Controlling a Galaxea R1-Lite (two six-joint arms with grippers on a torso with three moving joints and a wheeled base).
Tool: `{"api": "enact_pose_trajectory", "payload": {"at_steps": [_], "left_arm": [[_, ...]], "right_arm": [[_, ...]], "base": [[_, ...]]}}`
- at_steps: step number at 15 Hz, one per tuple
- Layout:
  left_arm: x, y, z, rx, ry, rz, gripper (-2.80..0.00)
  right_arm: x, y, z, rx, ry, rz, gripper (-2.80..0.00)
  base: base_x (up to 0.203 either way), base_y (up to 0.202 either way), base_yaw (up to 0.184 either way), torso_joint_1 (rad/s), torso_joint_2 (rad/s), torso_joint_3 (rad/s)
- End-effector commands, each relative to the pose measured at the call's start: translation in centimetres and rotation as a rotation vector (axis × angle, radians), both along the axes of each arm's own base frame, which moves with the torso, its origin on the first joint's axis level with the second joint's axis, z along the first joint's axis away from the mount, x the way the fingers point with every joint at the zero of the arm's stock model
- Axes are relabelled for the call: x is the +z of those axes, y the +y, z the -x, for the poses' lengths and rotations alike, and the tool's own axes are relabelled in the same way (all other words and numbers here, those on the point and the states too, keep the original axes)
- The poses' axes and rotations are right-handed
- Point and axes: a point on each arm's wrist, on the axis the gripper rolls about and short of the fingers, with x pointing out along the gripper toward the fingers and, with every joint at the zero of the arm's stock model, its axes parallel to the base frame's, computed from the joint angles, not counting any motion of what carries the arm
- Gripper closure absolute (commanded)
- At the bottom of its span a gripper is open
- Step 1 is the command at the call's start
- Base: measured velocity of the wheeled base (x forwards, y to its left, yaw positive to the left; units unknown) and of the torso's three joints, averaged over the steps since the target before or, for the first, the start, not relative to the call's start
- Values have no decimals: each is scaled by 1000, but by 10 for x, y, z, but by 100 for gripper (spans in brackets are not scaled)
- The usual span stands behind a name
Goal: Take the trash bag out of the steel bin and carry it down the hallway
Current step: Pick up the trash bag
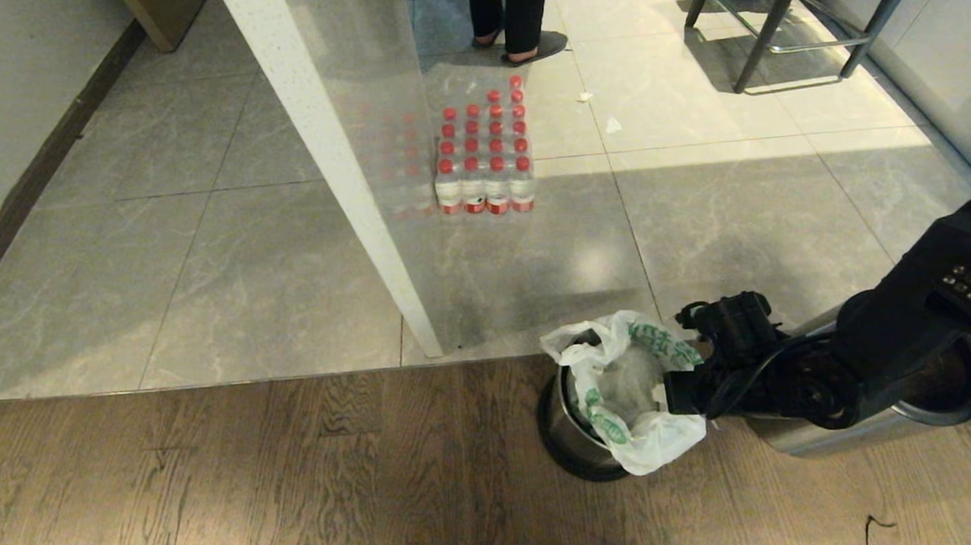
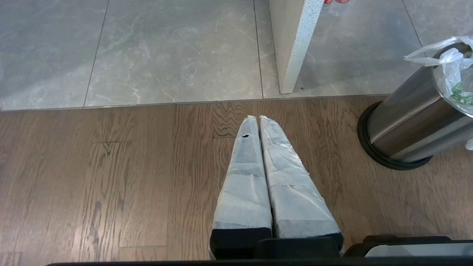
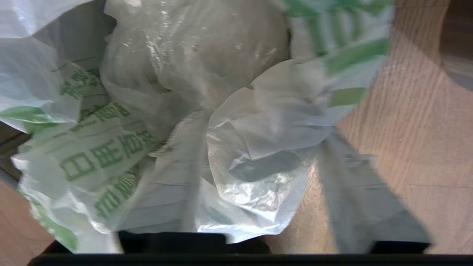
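The right pincer (image 1: 677, 393) sits at the bin's (image 1: 565, 436) right rim, its fingers buried in the bag (image 1: 619, 382); in the right wrist view two pale fingers (image 3: 354, 192) stand apart with crumpled film between and over them, but whether they clamp it cannot be told. The bag still lines the bin, its edges draped over the rim, hiding the bucket's inside. A second steel bin (image 1: 882, 417) lies mostly behind the right arm. The left pincer (image 2: 258, 117) hangs over the wood floor (image 1: 254, 489) left of the bin, fingers pressed together. A white post (image 1: 335, 164) meets the floor just left of the bin. Beyond, grey tiles (image 1: 198, 265) lie open; a bottle pack (image 1: 485, 159) stands further back, and a person's legs (image 1: 512, 10) are cut off at the top.
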Motion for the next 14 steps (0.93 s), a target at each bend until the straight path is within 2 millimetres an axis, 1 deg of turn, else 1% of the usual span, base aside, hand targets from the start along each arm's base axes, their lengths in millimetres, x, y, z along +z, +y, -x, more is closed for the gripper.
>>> {"api": "enact_pose_trajectory", "payload": {"at_steps": [1, 6, 8, 10, 14], "left_arm": [[0, 0, 0, 0, 0, 1, 0], [0, 0, 0, 0, 0, 1, 0], [0, 0, 0, 0, 0, -1, 0], [0, 0, 0, 0, 0, 1, 0], [0, 0, 0, 0, 0, 1, 0]], "right_arm": [[6, 0, 1, 1, -16, -3, 0], [10, -3, 7, -33, -21, 36, 0], [13, -8, 15, -29, -16, 52, 0], [18, -17, 23, -14, -19, 89, 0], [22, -22, 27, -39, -30, 131, 0]], "base": [[0, 0, 0, 0, 0, 0], [0, 0, 0, 0, 0, 0], [0, 0, 0, 0, 0, 0], [0, 0, 0, 0, 0, 0], [0, 0, 0, 0, 0, 0]]}}
